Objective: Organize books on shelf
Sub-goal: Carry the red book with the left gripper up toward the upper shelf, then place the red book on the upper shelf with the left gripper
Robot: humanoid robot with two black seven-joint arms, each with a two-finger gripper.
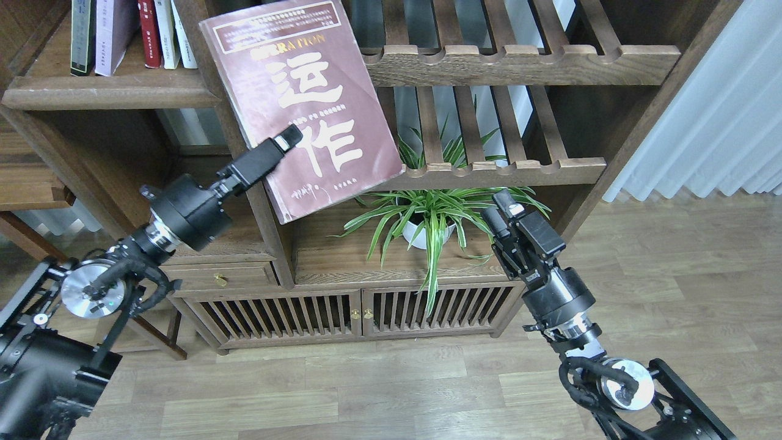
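Observation:
My left gripper is shut on the left edge of the thick maroon book with large white Chinese characters. It holds the book in the air, cover facing me, in front of the upright post beside the dark plank shelf. Several books stand on that shelf at the top left, among them a grey-black one and a pale lavender one. My right gripper is open and empty, low at the right, near the plant.
A potted spider plant stands on the cabinet top. Slatted racks with notched rails fill the middle and right. A white curtain hangs at the right. The wooden floor lies below.

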